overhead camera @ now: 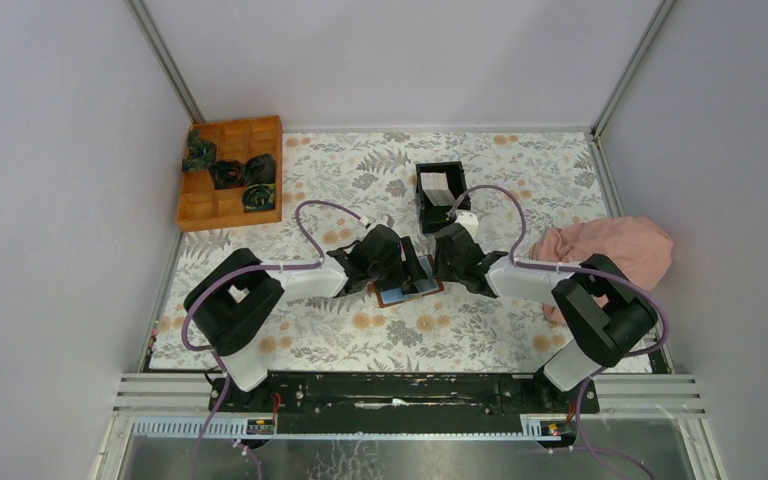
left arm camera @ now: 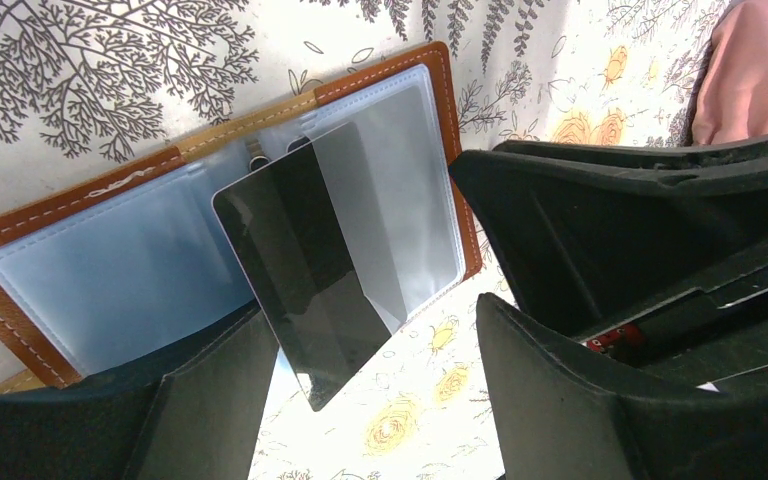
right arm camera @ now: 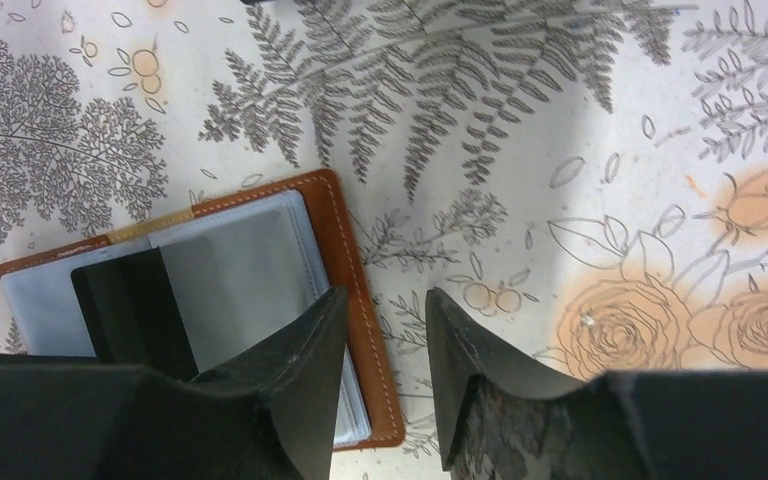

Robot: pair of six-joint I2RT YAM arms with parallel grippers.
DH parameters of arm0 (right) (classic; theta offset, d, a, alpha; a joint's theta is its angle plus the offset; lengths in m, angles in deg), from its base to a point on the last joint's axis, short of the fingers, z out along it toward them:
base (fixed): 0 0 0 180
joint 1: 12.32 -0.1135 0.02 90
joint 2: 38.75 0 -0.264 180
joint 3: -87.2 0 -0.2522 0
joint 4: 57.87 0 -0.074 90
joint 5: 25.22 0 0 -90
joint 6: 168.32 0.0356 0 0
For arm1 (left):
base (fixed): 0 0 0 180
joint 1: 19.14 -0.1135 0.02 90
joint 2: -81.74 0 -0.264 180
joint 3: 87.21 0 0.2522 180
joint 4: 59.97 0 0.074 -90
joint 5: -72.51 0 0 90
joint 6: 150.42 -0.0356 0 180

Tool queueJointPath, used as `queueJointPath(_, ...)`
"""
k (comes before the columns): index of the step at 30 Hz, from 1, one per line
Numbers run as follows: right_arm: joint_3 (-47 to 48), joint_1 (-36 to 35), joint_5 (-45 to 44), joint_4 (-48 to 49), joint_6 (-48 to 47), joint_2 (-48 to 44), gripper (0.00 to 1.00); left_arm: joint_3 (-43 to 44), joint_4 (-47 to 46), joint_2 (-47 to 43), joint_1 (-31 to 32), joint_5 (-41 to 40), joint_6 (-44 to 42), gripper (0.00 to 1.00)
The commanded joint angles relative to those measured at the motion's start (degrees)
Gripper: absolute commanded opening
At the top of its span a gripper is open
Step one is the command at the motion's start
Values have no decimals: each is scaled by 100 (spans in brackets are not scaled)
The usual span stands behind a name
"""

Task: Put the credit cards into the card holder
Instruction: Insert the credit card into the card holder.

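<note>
We see the card holder (left arm camera: 90, 215) lying open and flat on the worktop (overhead camera: 480, 330), between the two arms. It has a tan leather cover with pale stitching round its rim, and clear, slightly cloudy plastic sleeves inside. One card (left arm camera: 300, 290), a thin glossy rectangle with rounded corners that looks dark in the wrist views, sits partway into a sleeve, its free end sticking out on a slant. That end lies between the fingers of the left claw (left arm camera: 372, 315), which is spread wide and grasps nothing. The right claw (right arm camera: 385, 300) is released too, its black wedge-shaped fingers parted at the holder's stitched edge with that edge and the worktop's floral print in the gap. Beyond the holder, a black square box (overhead camera: 421, 205) holds more pale cards (overhead camera: 438, 187). An orange wooden tray (overhead camera: 222, 205) stands at the far left and a crumpled pink cloth (overhead camera: 615, 250) lies at the right.
</note>
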Motion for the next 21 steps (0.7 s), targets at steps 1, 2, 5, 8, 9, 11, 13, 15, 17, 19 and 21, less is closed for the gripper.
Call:
queueJointPath(1, 167, -266, -60, -930, -195, 679, 43, 9, 534, 173, -8, -162, -199, 79)
queueJointPath(2, 250, -306, -112, -1019, -202, 797, 43, 17, 536, 176, -4, -163, -208, 79)
queueJointPath(5, 433, -416, -363, -1296, -201, 1025, 43, 47, 550, 173, -10, -176, -227, 79)
queueJointPath(8, 540, -436, -525, -1538, -192, 1227, 43, 62, 563, 158, -10, -204, -252, 79)
queueJointPath(9, 543, -437, -566, -1589, -180, 1293, 43, 68, 566, 156, -10, -210, -266, 79)
queueJointPath(11, 545, -430, -592, -1669, -176, 1378, 43, 68, 587, 152, -9, -213, -287, 79)
queueJointPath(13, 560, -436, -651, -1774, -177, 1477, 43, 58, 615, 116, -10, -223, -311, 79)
queueJointPath(15, 566, -437, -618, -1803, -168, 1534, 43, 31, 632, 65, -10, -228, -324, 79)
queueJointPath(17, 597, -434, -630, -1883, -139, 1570, 43, 21, 696, 5, -10, -258, -341, 79)
queueJointPath(19, 603, -436, -628, -1913, -114, 1575, 43, 33, 782, -86, -11, -300, -365, 79)
queueJointPath(21, 654, -437, -614, -1943, -118, 1662, 43, 44, 916, -191, -12, -384, -385, 79)
